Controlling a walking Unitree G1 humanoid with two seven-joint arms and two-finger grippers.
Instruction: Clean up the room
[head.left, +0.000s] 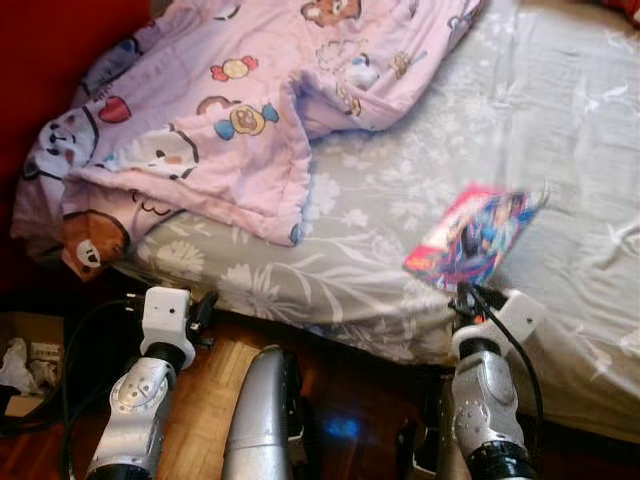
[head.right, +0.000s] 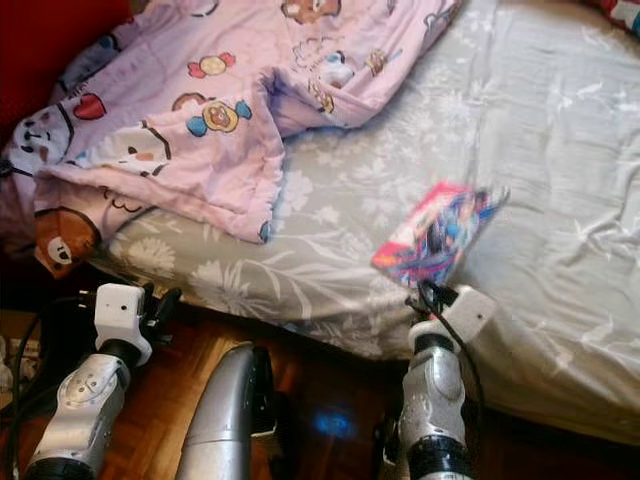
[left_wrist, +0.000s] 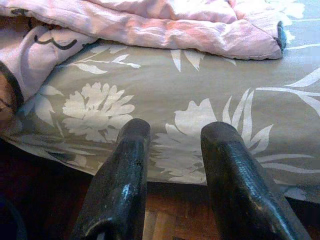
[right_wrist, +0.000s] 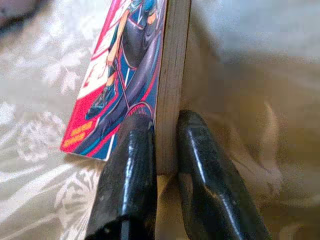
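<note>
A colourful comic book (head.left: 470, 238) with a red and blue cover is held up over the near edge of the bed. My right gripper (right_wrist: 165, 150) is shut on the book (right_wrist: 170, 65), one finger on the cover and one on the back, clamping its lower corner. My left gripper (left_wrist: 172, 137) is open and holds nothing; it hovers low by the bed's near edge, just below the pink cartoon-print blanket (head.left: 220, 110). The left wrist (head.left: 168, 318) sits over the wooden floor.
The bed carries a grey floral sheet (head.left: 560, 150), with the pink blanket bunched over its far left part. A cardboard box (head.left: 25, 350) with crumpled paper stands on the floor at the left. Wooden parquet (head.left: 215, 385) runs beneath my arms.
</note>
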